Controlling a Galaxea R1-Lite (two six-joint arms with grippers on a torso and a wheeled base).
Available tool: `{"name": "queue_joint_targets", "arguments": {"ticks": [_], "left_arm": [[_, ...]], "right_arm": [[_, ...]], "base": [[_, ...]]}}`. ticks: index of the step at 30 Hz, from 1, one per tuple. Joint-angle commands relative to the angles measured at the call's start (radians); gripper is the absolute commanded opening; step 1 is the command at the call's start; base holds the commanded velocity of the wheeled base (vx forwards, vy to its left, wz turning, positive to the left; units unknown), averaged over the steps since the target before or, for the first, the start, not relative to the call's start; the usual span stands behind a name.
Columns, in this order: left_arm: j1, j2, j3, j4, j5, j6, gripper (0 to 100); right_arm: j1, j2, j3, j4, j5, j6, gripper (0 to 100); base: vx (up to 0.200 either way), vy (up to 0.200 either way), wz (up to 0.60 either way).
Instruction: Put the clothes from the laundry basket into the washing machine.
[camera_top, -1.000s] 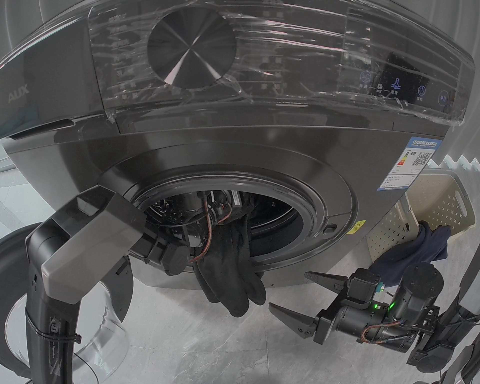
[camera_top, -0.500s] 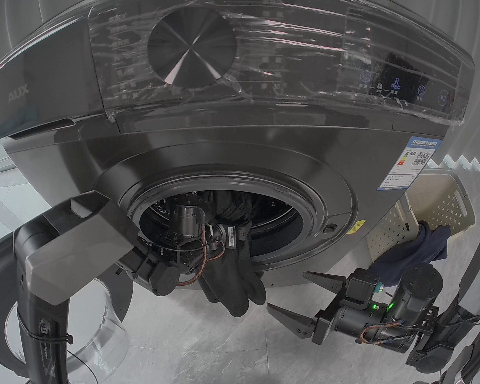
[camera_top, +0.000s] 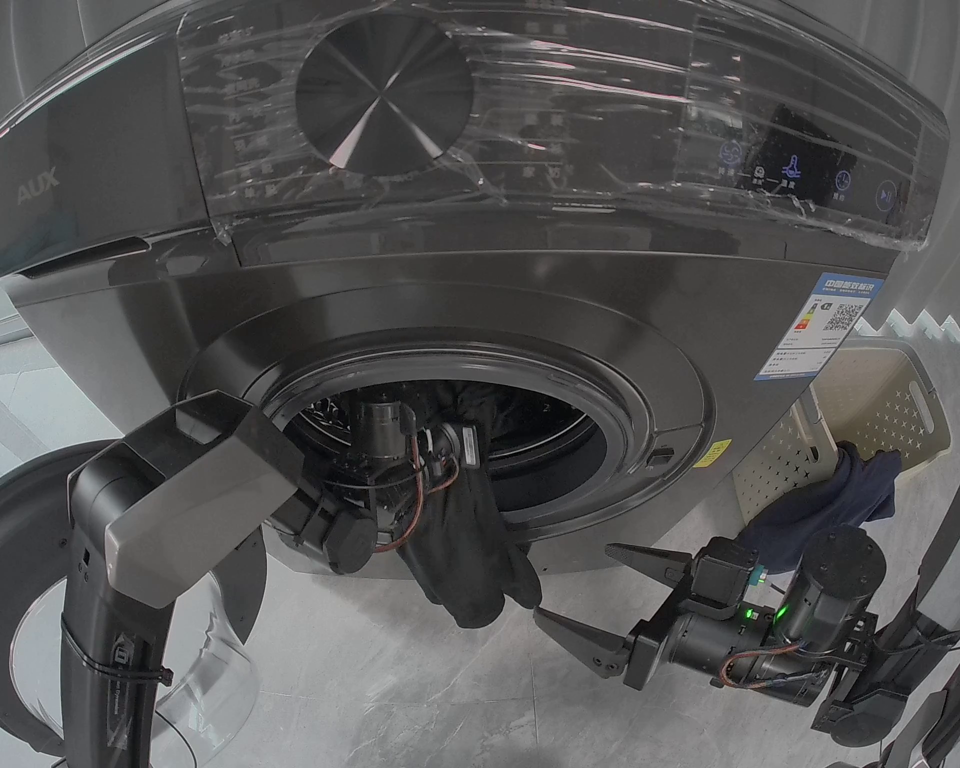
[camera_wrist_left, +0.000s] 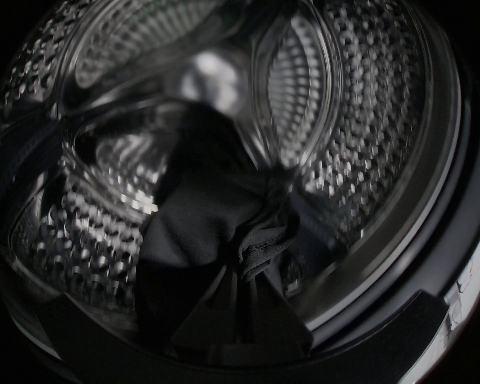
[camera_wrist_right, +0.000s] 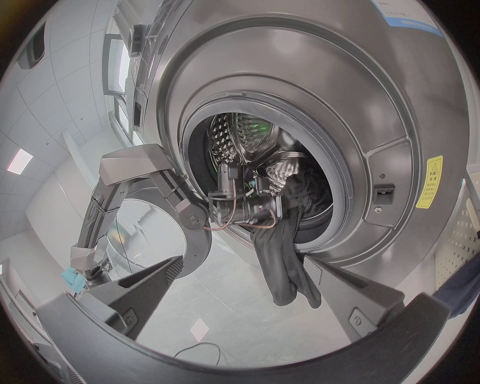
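Note:
A black garment (camera_top: 470, 560) hangs out of the washing machine's round opening (camera_top: 625, 430), draped over the lower rim toward the floor. Its upper part lies inside the steel drum (camera_wrist_left: 380, 125), bunched at my left gripper (camera_wrist_left: 240, 262), which is shut on it. My left wrist (camera_top: 385, 440) sits in the left half of the opening. My right gripper (camera_top: 577, 583) hovers open and empty above the floor, just right of the garment's hanging end; its fingers (camera_wrist_right: 165, 272) frame the black garment (camera_wrist_right: 282, 270). A navy garment (camera_top: 815, 510) spills over the cream laundry basket (camera_top: 885, 400).
The washer's glass door (camera_top: 200, 650) stands swung open at the lower left, beside my left arm. The laundry basket leans against the washer's right side. Grey marble floor (camera_top: 400, 690) lies in front of the machine.
My left arm has moved lower in the opening. The hanging black garment swung slightly with it. The right arm has stayed put.

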Motion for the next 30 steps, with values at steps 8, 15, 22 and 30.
{"name": "queue_joint_targets", "arguments": {"ticks": [8, 15, 22, 30], "left_arm": [[0.023, 0.082, -0.286, -0.126, 0.060, -0.055, 0], [0.013, 0.059, -0.192, -0.108, 0.051, -0.055, 100], [-0.003, 0.001, 0.020, -0.010, -0.018, -0.049, 100], [-0.003, 0.010, 0.021, 0.030, -0.018, -0.044, 0]], "right_arm": [[0.000, 0.008, -0.001, -0.001, -0.001, 0.001, 100], [0.000, 0.008, -0.001, -0.001, -0.001, 0.001, 100], [-0.001, 0.008, -0.001, -0.001, -0.001, 0.001, 100], [0.000, 0.008, -0.001, -0.001, -0.001, 0.001, 100]], "base": [[0.000, 0.000, 0.00], [0.000, 0.000, 0.00], [0.000, 0.000, 0.00], [0.000, 0.000, 0.00]]}}
